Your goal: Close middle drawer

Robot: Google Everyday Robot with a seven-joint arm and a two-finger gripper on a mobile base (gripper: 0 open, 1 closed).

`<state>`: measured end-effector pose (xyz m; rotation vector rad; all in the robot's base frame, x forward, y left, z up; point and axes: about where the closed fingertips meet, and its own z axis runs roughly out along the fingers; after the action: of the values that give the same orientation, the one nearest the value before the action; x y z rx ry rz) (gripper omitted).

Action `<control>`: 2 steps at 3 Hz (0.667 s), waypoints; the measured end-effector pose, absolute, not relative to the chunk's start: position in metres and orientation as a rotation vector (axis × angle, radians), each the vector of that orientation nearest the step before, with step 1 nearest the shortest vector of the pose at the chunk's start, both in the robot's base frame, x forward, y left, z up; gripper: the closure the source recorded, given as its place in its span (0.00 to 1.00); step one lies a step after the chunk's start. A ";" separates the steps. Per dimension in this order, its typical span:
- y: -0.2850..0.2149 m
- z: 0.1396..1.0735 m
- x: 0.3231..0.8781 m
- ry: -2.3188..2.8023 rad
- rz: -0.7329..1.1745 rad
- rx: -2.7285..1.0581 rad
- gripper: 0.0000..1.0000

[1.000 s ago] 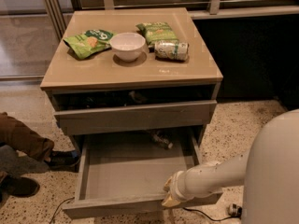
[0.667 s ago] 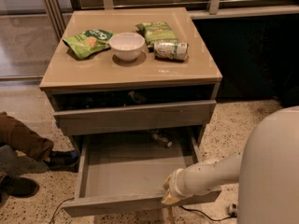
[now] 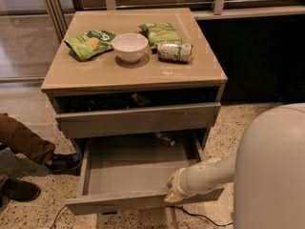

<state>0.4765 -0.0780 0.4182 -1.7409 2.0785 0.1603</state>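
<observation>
— Where is the middle drawer [image 3: 133, 171]?
— It stands far out of the cabinet [image 3: 209, 75], toward six o'clock, bare grey bottom showing.
— And the gripper [image 3: 172, 194]?
— At the drawer's five o'clock corner, on the front panel's [image 3: 114, 204] top edge. Spread or closed, I cannot tell.
— On top?
— A white bowl [image 3: 129, 46], with a can [image 3: 174, 51] at its three o'clock.

The robot's body [image 3: 274, 175] now fills more of the right side, its edge drawn closer to the gripper [image 3: 171, 194], so less arm shows behind it. The gripper, at the drawer [image 3: 133, 171] front's top edge, barely shifts.
</observation>
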 end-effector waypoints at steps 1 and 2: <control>-0.076 0.418 0.489 2.071 0.144 -1.735 1.00; -0.075 0.413 0.509 2.066 0.116 -1.758 1.00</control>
<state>0.5089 -0.0754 0.4134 -1.7580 2.0663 0.1162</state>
